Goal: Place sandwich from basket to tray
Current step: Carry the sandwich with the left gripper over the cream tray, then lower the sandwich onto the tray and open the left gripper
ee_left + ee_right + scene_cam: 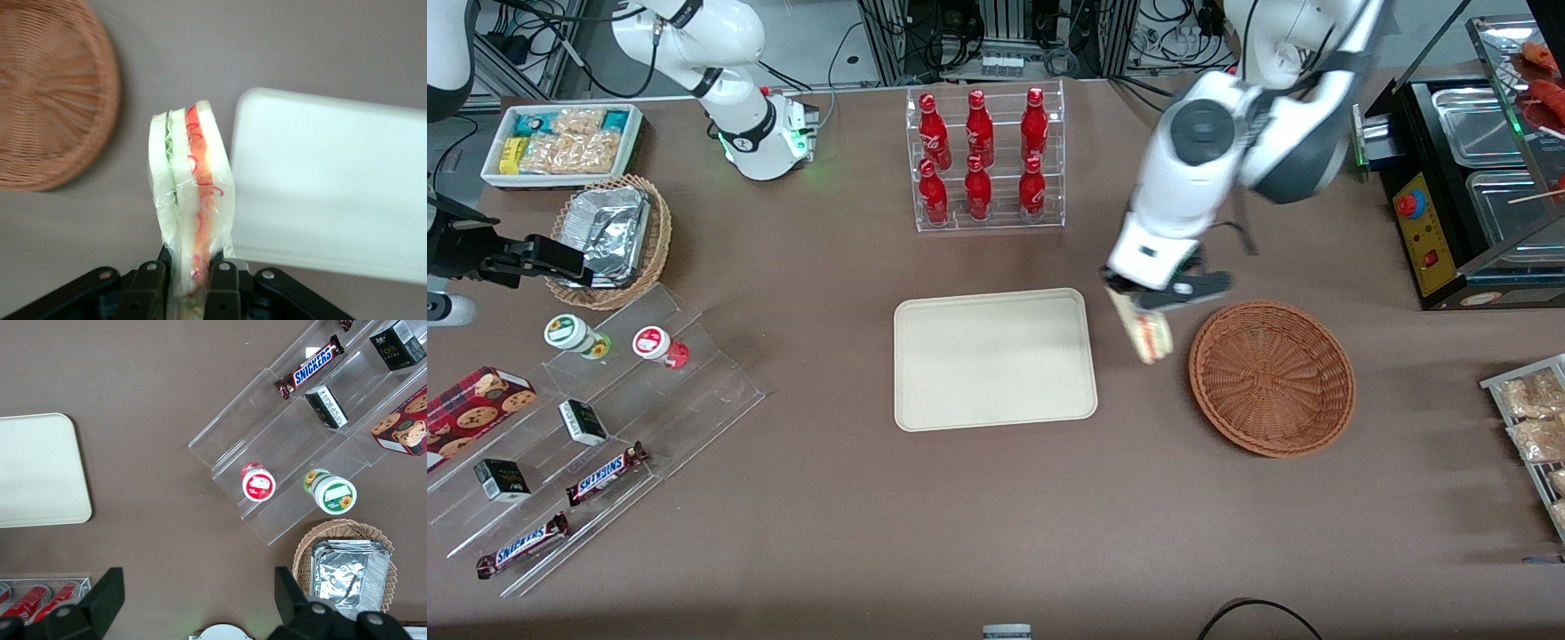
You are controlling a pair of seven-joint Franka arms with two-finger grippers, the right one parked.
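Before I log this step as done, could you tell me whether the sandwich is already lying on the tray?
No, the gripper holds the sandwich above the table, between basket and tray.

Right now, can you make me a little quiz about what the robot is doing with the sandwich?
1. True or false: the sandwich is lying in the basket.
2. What is on the tray? A) a bottle B) nothing C) a candy bar
3. Fill in: the gripper is shut on the ______.

Key
1. False. The sandwich hangs in the gripper above the table, between basket and tray.
2. B.
3. Sandwich; the fingers pinch its upper end.
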